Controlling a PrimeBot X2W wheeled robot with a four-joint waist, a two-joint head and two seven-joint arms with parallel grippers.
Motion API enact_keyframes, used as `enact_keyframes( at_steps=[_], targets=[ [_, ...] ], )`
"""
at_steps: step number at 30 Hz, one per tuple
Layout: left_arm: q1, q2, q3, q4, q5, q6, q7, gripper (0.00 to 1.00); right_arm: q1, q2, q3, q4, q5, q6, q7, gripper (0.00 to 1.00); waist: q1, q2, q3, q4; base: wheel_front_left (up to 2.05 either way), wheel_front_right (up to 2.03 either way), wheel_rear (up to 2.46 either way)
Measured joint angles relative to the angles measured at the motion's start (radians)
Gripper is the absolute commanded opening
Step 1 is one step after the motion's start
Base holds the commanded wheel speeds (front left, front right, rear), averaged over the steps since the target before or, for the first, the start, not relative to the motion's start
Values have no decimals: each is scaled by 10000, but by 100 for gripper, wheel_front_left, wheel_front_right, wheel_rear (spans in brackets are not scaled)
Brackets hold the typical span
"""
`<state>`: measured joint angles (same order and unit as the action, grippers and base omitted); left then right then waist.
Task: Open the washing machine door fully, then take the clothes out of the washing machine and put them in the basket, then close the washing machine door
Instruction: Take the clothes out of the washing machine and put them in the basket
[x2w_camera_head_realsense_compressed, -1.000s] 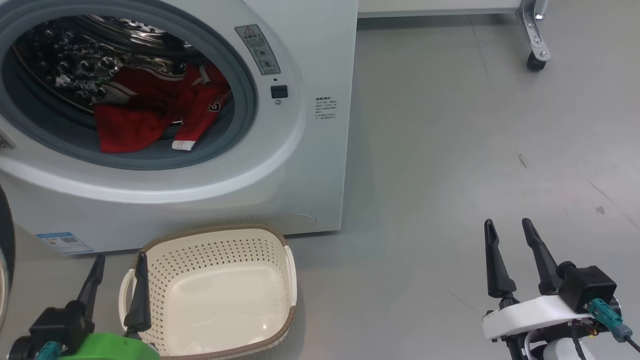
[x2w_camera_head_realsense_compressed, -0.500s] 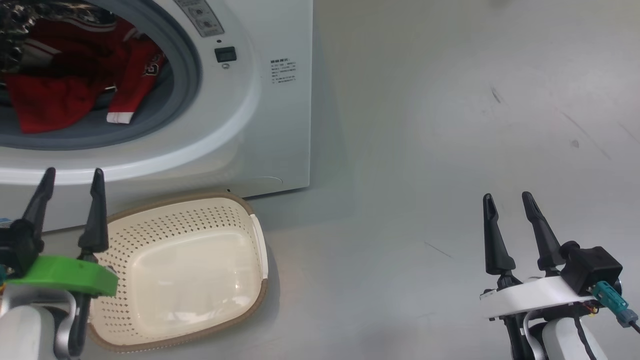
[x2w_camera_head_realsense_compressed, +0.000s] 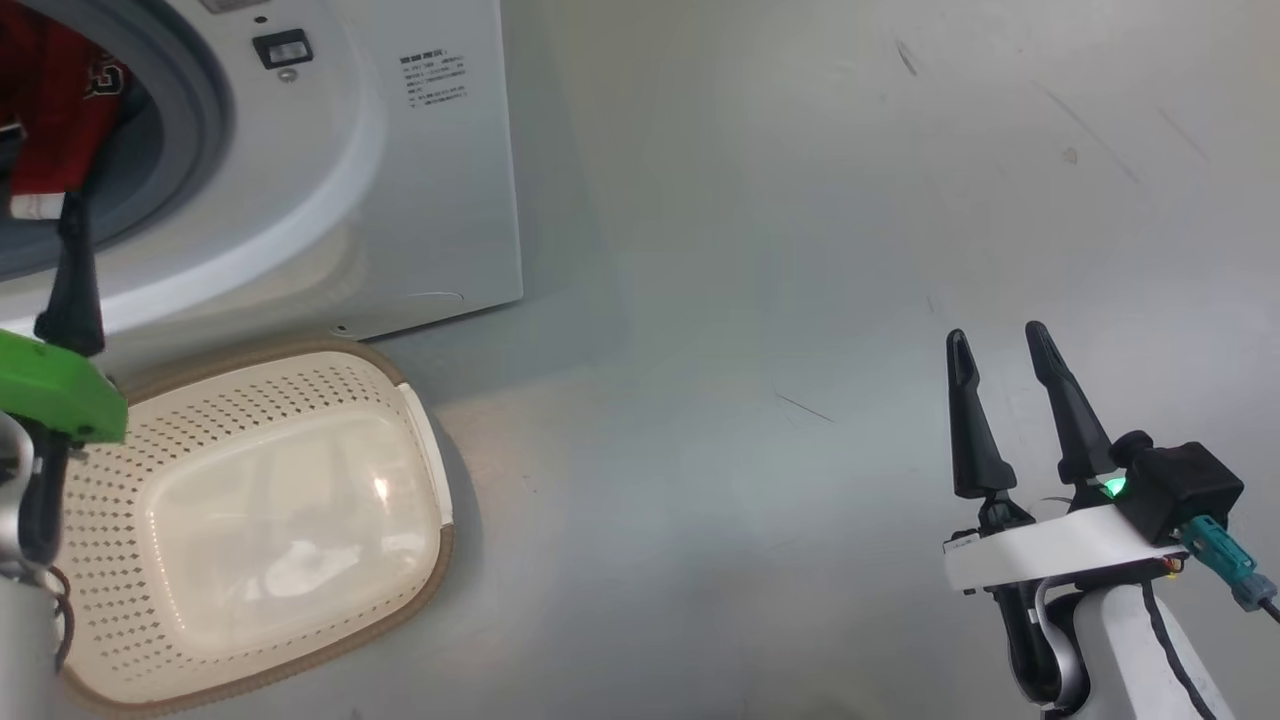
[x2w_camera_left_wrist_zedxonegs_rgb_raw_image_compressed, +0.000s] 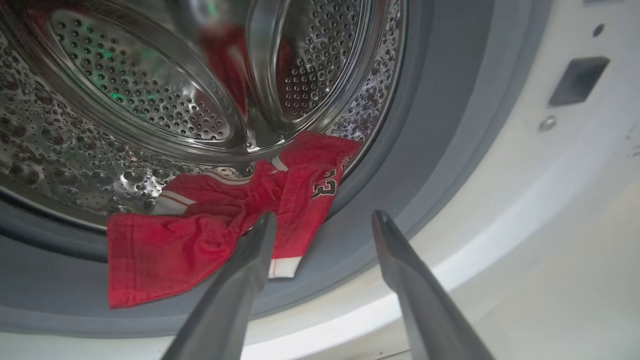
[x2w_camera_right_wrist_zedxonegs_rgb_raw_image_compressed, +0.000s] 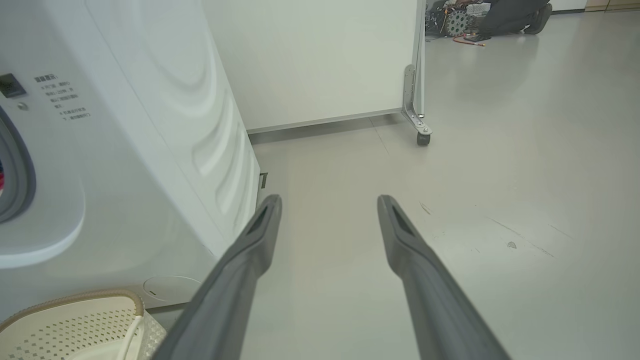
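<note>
**Item 1, left gripper** (x2w_camera_left_wrist_zedxonegs_rgb_raw_image_compressed: 324, 215): two long dark fingers spread apart, nothing between them. It points into the mouth of the washing machine (x2w_camera_head_realsense_compressed: 420, 200), short of the grey gasket (x2w_camera_left_wrist_zedxonegs_rgb_raw_image_compressed: 425, 125).

**Item 2, right gripper** (x2w_camera_head_realsense_compressed: 997, 332): fingers parted and empty, held over bare grey floor (x2w_camera_head_realsense_compressed: 800, 250), well apart from every other item. A small green light (x2w_camera_head_realsense_compressed: 1110, 488) glows at the finger base.

**Item 3, the clothes** (x2w_camera_left_wrist_zedxonegs_rgb_raw_image_compressed: 210, 240): red fabric with white stripes, lying low in the perforated steel drum (x2w_camera_left_wrist_zedxonegs_rgb_raw_image_compressed: 125, 90), straight ahead of the left fingertips and just past them. One white-edged hem hangs onto the gasket. Dark numerals outlined in white sit on one fold; the last looks like a "3", the first is unclear.

**Item 4, the basket** (x2w_camera_head_realsense_compressed: 300, 390): cream, perforated, brown rim. It stands on the floor against the machine's foot, below the left gripper, with nothing in it.

**Item 5, markings**: a black rectangular latch socket (x2w_camera_head_realsense_compressed: 283, 47) on the machine front, to the right of the left gripper. Further right is a block of small printed text (x2w_camera_head_realsense_compressed: 432, 78), several lines, too small to read.
</note>
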<state>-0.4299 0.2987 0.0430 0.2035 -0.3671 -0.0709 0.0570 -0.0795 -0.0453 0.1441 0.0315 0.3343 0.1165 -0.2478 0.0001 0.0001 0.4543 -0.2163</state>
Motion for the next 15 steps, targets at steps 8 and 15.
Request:
enact_keyframes(
  at_steps=[8, 15],
  targets=[
    [-1363, 77, 270, 648, -744, 29, 988, 100, -291, 17, -67, -8, 142, 2, 0, 100, 0, 0, 643, -479, 0, 0, 0],
    [-2246, 410, 286, 1363, -725, 132, 1643, 100, -535, 27, -90, -38, 174, 2, 0, 100, 0, 0, 1018, -673, 0, 0, 0]
  ],
)
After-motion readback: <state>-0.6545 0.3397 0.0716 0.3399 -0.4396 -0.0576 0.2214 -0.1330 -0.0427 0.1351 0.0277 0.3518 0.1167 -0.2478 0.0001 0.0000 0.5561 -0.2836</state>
